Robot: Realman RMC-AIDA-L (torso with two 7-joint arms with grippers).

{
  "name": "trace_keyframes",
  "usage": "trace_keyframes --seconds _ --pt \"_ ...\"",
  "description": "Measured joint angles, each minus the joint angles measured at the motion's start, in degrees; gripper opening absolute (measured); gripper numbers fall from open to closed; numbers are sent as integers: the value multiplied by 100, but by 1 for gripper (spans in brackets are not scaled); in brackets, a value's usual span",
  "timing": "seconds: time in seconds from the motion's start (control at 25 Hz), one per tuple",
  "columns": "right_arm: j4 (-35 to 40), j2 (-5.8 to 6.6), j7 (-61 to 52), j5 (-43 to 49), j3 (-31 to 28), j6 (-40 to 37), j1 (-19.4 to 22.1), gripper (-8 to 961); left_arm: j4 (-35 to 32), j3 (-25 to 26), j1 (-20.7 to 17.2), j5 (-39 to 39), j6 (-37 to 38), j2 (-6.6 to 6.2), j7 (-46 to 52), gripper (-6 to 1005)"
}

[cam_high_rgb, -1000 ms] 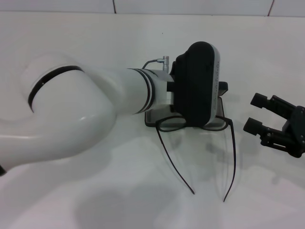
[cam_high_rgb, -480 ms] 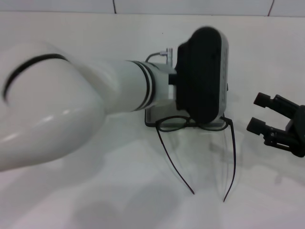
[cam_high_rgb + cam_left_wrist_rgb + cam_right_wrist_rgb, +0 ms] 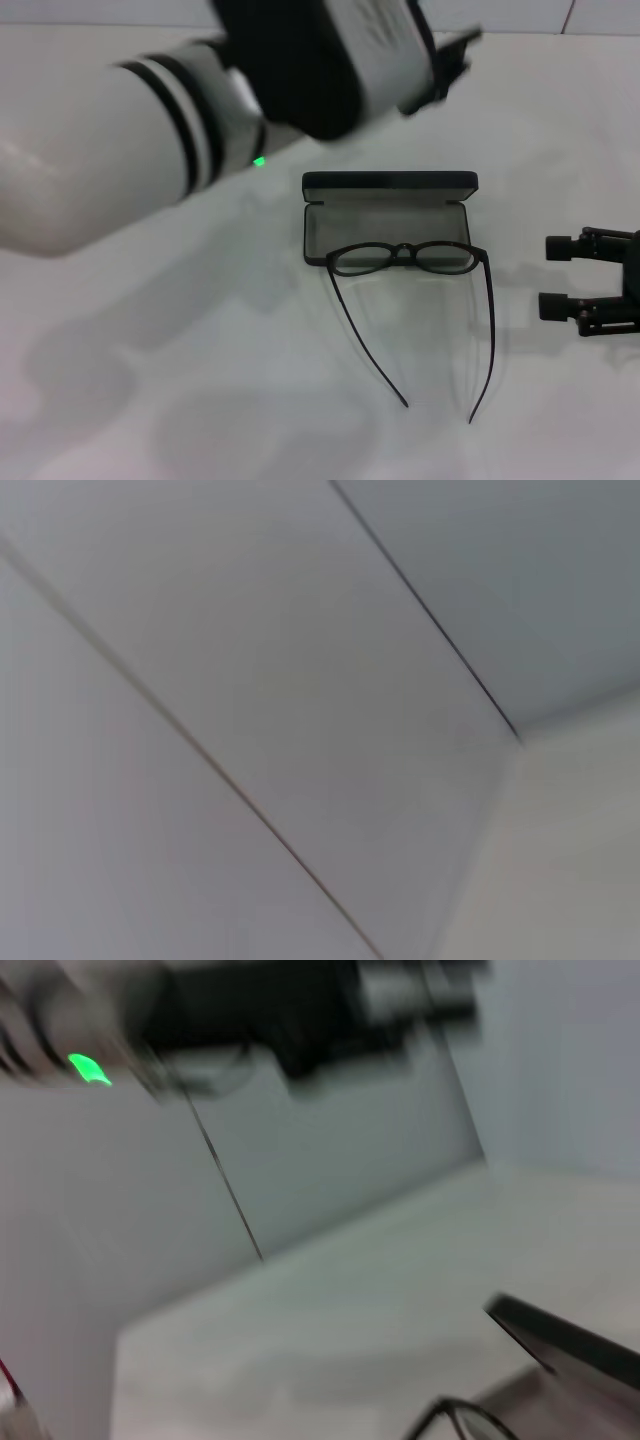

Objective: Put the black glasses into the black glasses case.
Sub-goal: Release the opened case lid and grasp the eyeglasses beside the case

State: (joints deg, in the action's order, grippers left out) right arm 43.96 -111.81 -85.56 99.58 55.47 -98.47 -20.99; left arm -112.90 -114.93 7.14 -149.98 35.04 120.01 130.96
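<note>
A second earlier the left arm had lain across my head view, its wrist housing sitting right over the black glasses case [image 3: 389, 218] and hiding most of it. By this moment I had the arm swung up and away: the left gripper [image 3: 445, 60] showed only as a blurred dark shape high above the table [image 3: 200, 380], near the back wall, and I could not tell whether its fingers were apart or closed. It carried nothing I could make out. Its wrist camera looked only at bare wall panels.

That lift uncovered the case. It stood open, lid raised at the far side, greyish lining exposed. The black glasses [image 3: 405, 258] had not shifted over that second: the front frame rested across the case's near rim, lenses just over the edge, while both long temple arms stayed unfolded and ran out over the table toward me. So I judged the task only partly done; the temples needed folding, or the whole frame had to be nudged in, before the lid could shut.

The right gripper [image 3: 560, 275] waited low at the right edge, near the glasses' right hinge but clear of it, its two fingers spread wide and empty, levelled compared with before. The right wrist view caught a corner of the case and one lens.
</note>
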Motion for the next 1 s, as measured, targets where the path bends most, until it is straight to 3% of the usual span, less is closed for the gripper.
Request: trace_keyframes --seconds 0.2,0.32,0.36,0.4,0.44,0.52,0.6,0.68,0.8,0.88,1.0 --pt "1223 -97 -1276 1149 14 57 -398 869 -1 571 -426 2237 -307 -34 -660 432" --pt "1444 -139 -1795 1761 18 -98 -981 869 181 1294 -791 4297 317 -41 -1536 325" --pt "1480 -156 -1923 1937 20 -175 -1163 869 181 1294 -791 4297 317 -41 -1536 289" --pt "1512 -167 -2008 2045 24 -238 -1317 869 388 1708 -875 5219 806 -29 -1921 253" --pt "1541 -182 -2107 2162 30 -326 -1481 869 519 1924 -898 5661 1075 -27 -2103 244" --pt "1581 -202 -2256 2274 56 -479 -1757 869 1750 3114 -686 7592 3061 -36 -2925 226" --pt "1596 -203 -2380 2300 134 -567 -2013 868 2666 3814 -425 8282 4303 -37 -3179 227" --pt "1602 -168 -2529 2329 307 -562 -2271 868 3758 4528 -67 8597 5439 -51 -3401 228" --pt "1547 -146 -2744 2598 524 -472 -2662 868 5290 5351 451 8307 6786 -128 -4132 229" --pt "1449 -199 -2793 2920 545 -406 -2922 868 6132 5631 620 7889 7289 -204 -4768 229" --pt "1270 -324 -2807 3412 584 -240 -3257 868 6879 5705 639 7461 7501 -251 -5516 229"
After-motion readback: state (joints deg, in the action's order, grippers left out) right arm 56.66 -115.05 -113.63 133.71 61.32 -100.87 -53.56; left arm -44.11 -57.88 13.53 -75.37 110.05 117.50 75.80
